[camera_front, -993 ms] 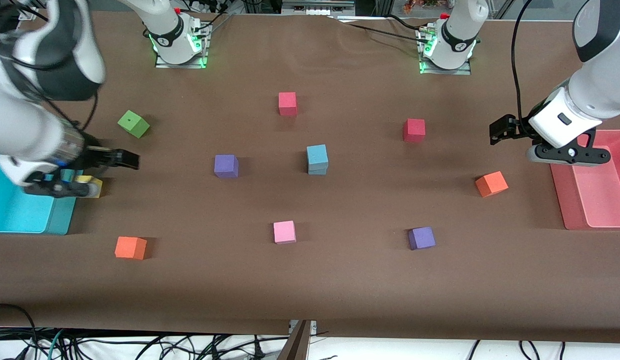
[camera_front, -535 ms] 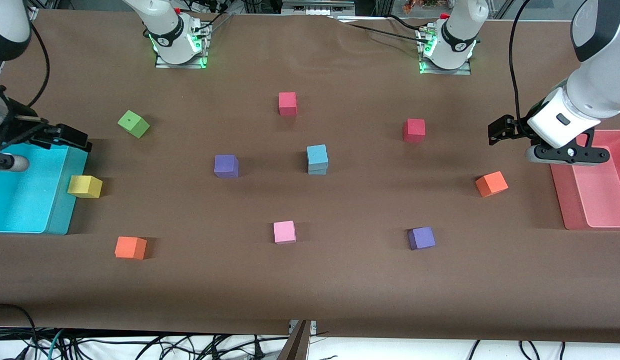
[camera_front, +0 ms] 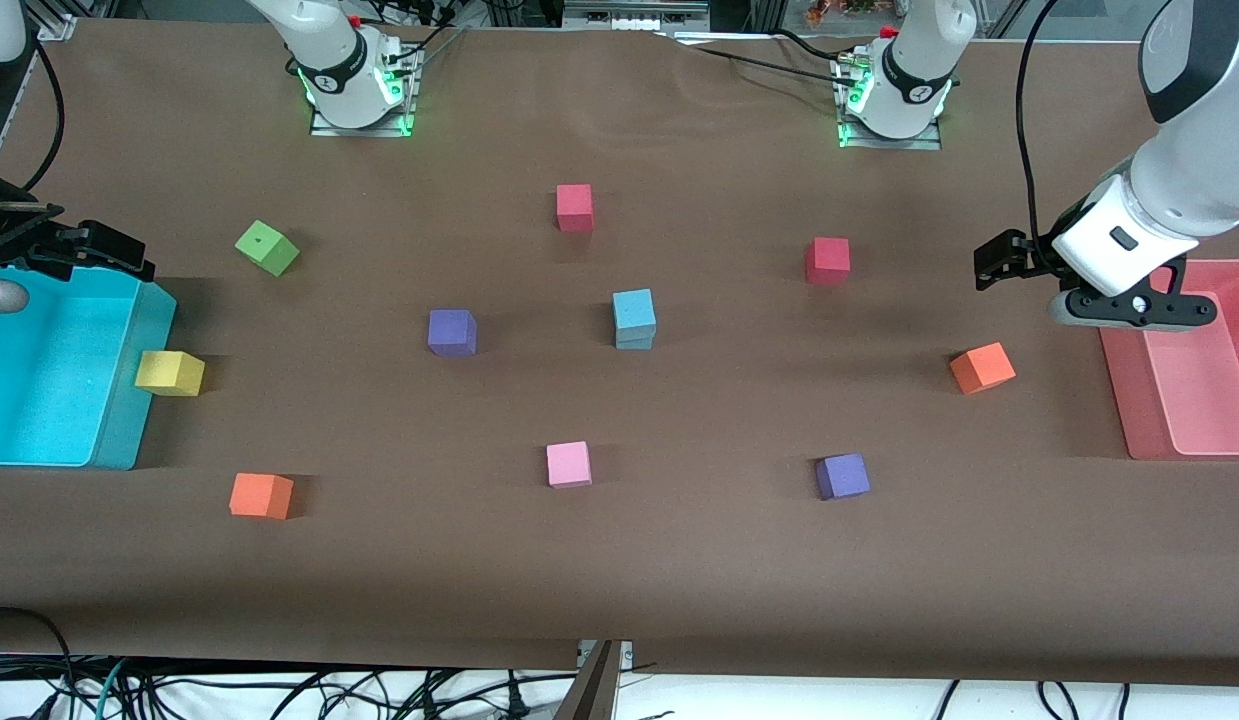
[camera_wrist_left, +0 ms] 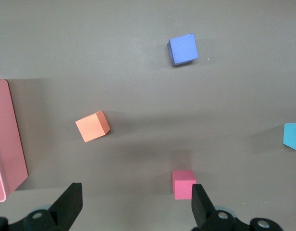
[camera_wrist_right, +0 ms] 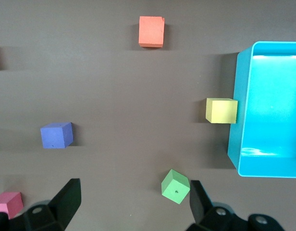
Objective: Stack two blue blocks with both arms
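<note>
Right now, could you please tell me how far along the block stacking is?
It looks done: one light sky-blue foam cube sits on the other mid-table. Nothing is in hand; the left tool hangs open near the pink tray, and the right tool hangs open by the cyan bin. Nothing visible remains.

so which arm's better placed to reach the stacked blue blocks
Left, probably: the left tool is open and closer to the blue blocks than the right tool by the cyan bin.

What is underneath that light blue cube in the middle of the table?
A second blue block sits under the top blue block; only a thin strip of its side shows, the rest is covered.
</note>
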Action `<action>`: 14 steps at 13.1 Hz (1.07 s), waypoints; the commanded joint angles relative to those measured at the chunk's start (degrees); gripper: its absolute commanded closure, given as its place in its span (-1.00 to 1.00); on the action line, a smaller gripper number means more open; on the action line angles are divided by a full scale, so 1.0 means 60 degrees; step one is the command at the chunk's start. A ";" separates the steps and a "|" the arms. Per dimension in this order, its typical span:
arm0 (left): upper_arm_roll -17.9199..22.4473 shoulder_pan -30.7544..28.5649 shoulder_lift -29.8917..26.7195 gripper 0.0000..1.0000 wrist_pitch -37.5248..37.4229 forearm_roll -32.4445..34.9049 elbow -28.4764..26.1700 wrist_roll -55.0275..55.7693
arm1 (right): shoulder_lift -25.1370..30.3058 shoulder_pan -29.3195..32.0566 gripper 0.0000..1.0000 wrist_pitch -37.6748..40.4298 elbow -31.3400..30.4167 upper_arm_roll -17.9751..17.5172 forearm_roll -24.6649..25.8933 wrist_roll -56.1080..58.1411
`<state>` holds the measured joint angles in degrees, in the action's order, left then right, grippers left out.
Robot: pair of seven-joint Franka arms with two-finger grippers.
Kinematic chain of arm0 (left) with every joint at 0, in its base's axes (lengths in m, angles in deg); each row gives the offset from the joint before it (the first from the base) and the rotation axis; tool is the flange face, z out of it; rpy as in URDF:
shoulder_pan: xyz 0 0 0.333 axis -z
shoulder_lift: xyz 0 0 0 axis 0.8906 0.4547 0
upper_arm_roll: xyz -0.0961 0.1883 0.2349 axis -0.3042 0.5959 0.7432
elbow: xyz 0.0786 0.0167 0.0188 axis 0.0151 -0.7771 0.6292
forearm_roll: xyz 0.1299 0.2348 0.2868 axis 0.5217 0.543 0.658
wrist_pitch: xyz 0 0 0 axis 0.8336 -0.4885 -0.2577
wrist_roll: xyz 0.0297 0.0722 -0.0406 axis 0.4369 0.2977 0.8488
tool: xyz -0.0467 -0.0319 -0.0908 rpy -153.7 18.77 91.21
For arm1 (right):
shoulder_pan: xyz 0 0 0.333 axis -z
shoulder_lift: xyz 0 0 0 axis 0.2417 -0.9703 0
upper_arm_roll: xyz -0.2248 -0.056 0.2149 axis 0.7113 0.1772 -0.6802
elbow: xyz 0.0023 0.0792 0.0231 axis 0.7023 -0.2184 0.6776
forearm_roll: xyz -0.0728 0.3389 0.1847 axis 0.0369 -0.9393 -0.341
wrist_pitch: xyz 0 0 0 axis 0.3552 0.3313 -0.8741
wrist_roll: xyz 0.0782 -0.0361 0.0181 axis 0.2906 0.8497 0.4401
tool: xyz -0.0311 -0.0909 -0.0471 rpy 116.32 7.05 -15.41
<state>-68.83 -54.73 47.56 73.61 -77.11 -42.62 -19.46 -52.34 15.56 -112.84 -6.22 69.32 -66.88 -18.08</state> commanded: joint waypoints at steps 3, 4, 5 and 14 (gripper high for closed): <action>0.0004 0.0050 -0.0063 -1.00 -0.0036 -0.0062 0.0019 0.0101 | 0.0179 0.0193 -1.00 -0.0512 -0.0383 -0.0190 0.0148 0.0113; -0.0011 0.0050 -0.0077 -1.00 -0.0051 -0.0077 0.0019 0.0101 | 0.0120 0.0193 -1.00 -0.0512 -0.0368 -0.0175 0.0148 0.0201; -0.0011 0.0036 -0.0077 -1.00 -0.0051 -0.0077 0.0019 0.0101 | 0.0061 0.0193 -1.00 -0.0527 -0.0397 -0.0160 0.0148 0.0187; 0.0004 0.0036 -0.0077 -1.00 -0.0065 -0.0062 0.0005 0.0101 | 0.0002 0.0178 -1.00 -0.1010 -0.0309 -0.0160 0.0119 0.0202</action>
<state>-68.87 -54.70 47.56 73.61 -77.12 -42.62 -19.33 -52.83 15.67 -118.32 -7.61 69.29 -66.76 -17.85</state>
